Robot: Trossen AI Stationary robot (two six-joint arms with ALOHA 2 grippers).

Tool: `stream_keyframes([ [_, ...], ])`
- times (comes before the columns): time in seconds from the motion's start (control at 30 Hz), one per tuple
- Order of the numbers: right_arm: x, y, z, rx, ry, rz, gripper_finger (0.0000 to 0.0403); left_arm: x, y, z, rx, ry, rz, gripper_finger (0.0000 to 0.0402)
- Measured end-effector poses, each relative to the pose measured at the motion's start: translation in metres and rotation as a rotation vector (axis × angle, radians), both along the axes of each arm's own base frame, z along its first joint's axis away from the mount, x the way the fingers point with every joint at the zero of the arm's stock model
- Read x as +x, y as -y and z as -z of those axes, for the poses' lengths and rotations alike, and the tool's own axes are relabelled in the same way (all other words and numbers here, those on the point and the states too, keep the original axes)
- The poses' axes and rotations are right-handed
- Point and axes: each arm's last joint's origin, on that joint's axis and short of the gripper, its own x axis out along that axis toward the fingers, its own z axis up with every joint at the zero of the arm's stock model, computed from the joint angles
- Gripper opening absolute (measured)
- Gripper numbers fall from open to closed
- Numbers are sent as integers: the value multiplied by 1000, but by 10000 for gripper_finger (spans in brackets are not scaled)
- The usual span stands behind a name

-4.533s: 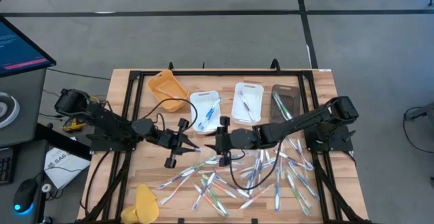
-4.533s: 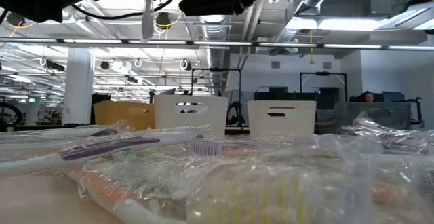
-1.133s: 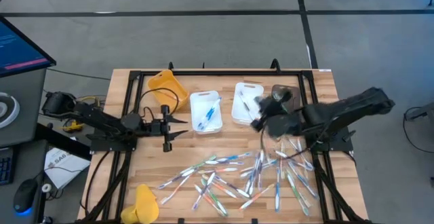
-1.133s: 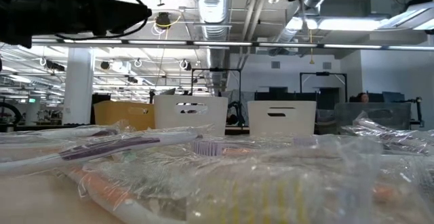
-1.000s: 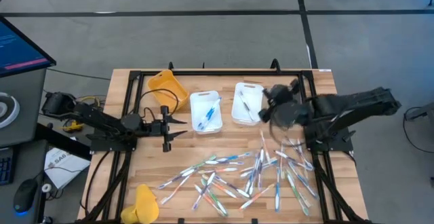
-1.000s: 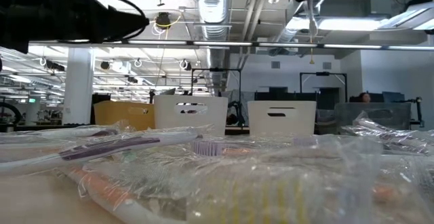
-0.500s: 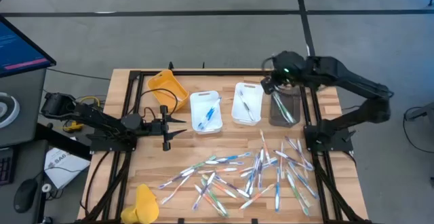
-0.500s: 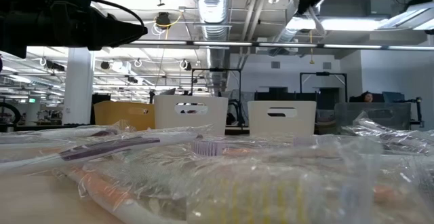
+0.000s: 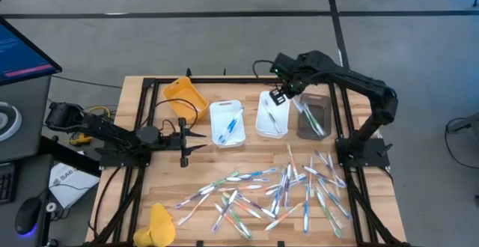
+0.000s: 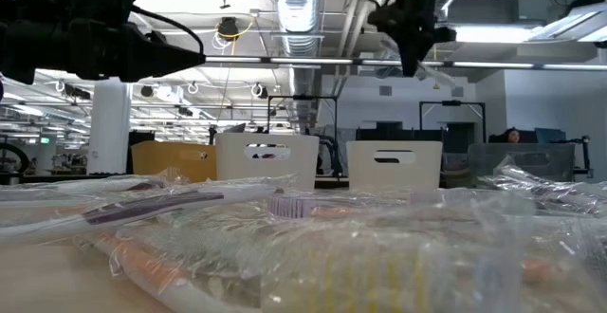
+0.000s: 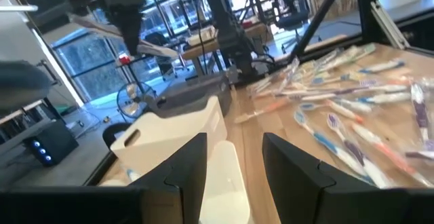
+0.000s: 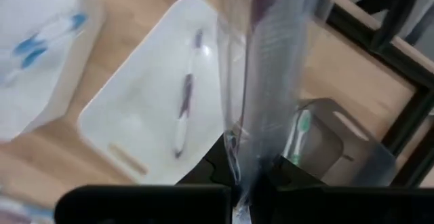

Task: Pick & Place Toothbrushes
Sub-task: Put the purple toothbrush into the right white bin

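Here toothbrush (image 12: 261, 81) hangs from right tool (image 12: 247, 166).

Yellow tray (image 9: 185, 97), two white trays (image 9: 226, 123), dark tray (image 9: 314, 118), blue, green, orange-accented toothbrushes (image 9: 269, 194)

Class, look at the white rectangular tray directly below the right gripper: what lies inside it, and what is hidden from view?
Inside the white rectangular tray lies one purple-and-white toothbrush. The right gripper, shut on a wrapped purple toothbrush, covers part of the tray, so anything there cannot be seen.
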Motion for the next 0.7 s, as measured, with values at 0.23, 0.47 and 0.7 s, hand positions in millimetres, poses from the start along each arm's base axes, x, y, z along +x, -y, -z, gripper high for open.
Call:
stream_keyframes([
  [0.23,10,8,13,60,-5,-52,8,0,0,2,2,-23,0,136],
  [0.47,16,6,12,10,7,-153,6,0,0,4,3,-46,0,136],
  [0.7,1,-2,24,25,-28,-168,6,0,0,9,-42,-92,-1,136],
])
